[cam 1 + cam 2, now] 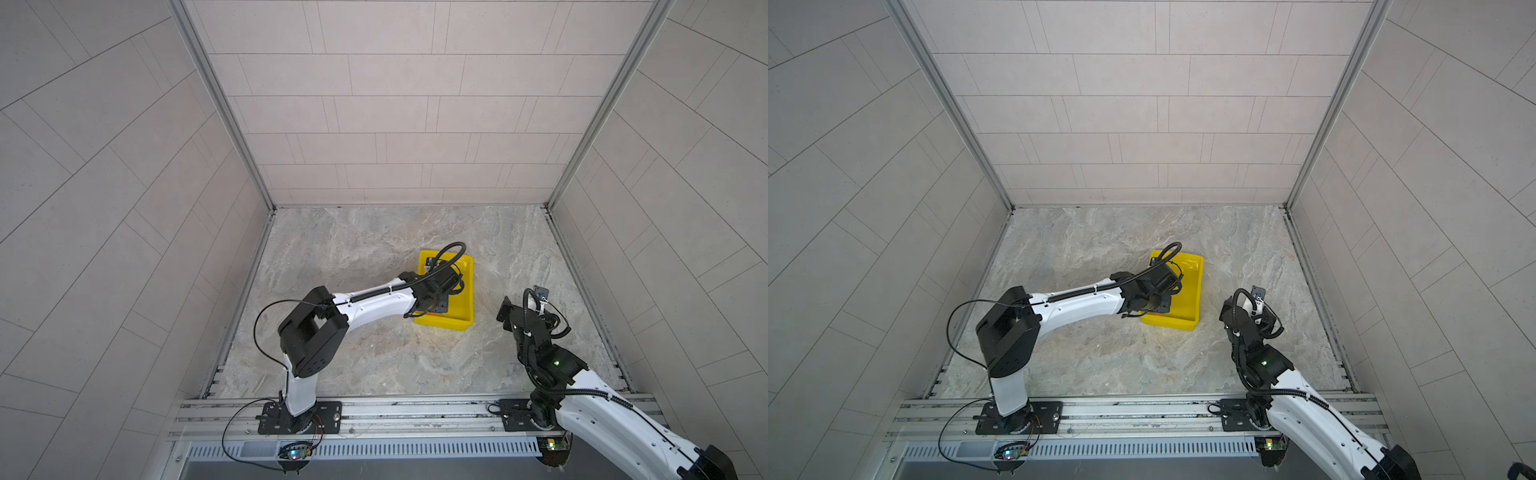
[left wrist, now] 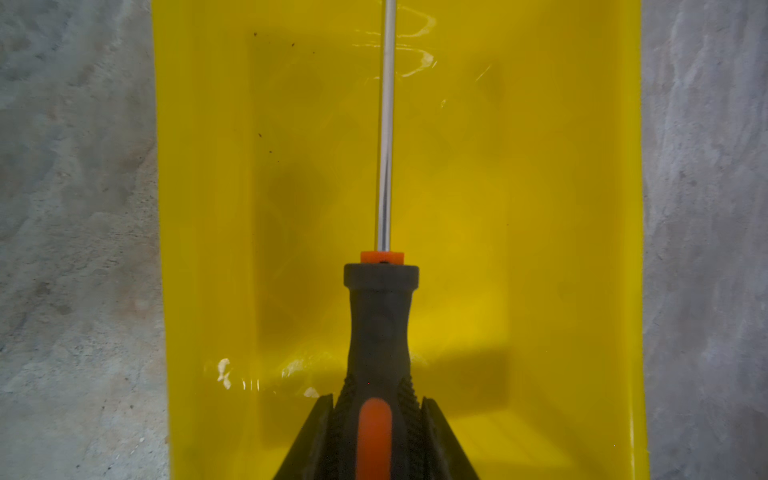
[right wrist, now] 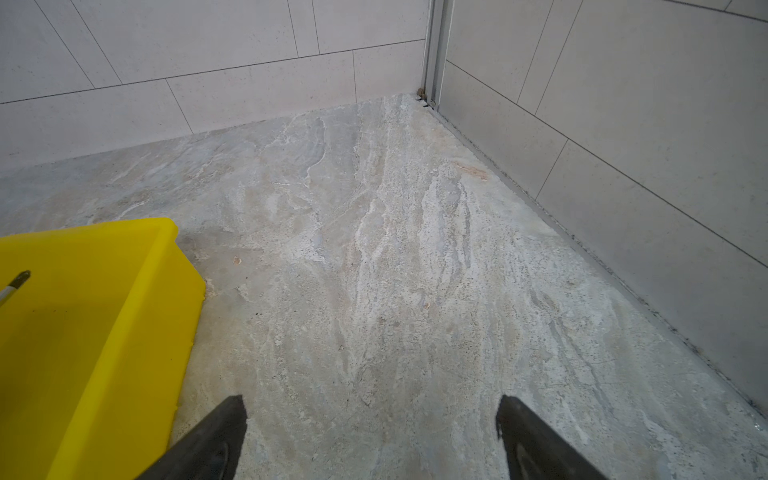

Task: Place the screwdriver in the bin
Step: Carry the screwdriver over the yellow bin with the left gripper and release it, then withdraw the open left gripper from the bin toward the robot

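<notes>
**Screwdriver held over the bin, not yet let go**

The left gripper (image 2: 376,401) is clamped shut on the black-and-orange handle of the screwdriver (image 2: 381,299), holding it near the butt end. The tool sits within the outline of the yellow bin (image 2: 540,208), about midway between the two long walls. I cannot tell whether it touches the bin's floor.

The bin stands near the middle of the surface (image 1: 374,257). The carry looks finished to me. What seems left is to lower the tool if needed, open the jaws and draw the arm back.

The screwdriver's long axis runs along the bin's length. Its handle is by the near short wall and its tip points at the far short wall, away from the arm bases.

The right gripper (image 3: 371,401) is spread wide and empty, over bare surface just beside the bin's right long wall.
</notes>
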### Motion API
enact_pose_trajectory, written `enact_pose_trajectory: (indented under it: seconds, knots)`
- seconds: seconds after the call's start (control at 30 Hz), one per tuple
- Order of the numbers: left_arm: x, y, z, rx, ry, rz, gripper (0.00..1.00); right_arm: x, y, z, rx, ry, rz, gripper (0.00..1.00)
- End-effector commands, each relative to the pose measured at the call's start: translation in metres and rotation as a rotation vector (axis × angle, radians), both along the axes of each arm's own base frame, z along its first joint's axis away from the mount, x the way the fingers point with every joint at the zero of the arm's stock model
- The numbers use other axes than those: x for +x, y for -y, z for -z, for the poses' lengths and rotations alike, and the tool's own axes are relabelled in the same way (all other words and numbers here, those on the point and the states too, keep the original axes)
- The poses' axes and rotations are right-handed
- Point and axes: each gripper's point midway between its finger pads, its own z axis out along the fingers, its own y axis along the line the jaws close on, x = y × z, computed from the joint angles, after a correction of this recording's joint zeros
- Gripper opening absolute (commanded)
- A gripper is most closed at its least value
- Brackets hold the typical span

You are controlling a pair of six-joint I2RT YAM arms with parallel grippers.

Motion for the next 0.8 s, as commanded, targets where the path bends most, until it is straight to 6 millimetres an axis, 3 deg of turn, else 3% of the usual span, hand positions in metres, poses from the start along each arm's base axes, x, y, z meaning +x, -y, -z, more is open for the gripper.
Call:
enact_pose_trajectory:
  seconds: [0.0, 0.37, 0.53, 0.63, 0.77]
  knots:
    - [-0.001, 0.0, 0.0, 0.041, -0.012, 0.014, 0.18, 0.0, 0.002, -0.001, 0.013, 0.019, 0.018, 0.95]
    - [0.002, 0.005, -0.003, 0.02, -0.016, -0.004, 0.25, -0.001, 0.003, -0.001, 0.015, 0.023, 0.019, 0.95]
    - [0.003, 0.003, -0.009, 0.014, -0.003, -0.019, 0.54, -0.002, 0.004, -0.003, 0.014, 0.03, 0.023, 0.95]
    - [0.004, 0.005, -0.019, -0.004, 0.008, -0.013, 0.63, -0.003, 0.006, -0.003, 0.015, 0.037, 0.027, 0.95]
    - [-0.001, 0.005, -0.036, -0.035, 0.01, 0.003, 0.67, -0.006, 0.007, -0.004, 0.023, 0.051, 0.028, 0.95]
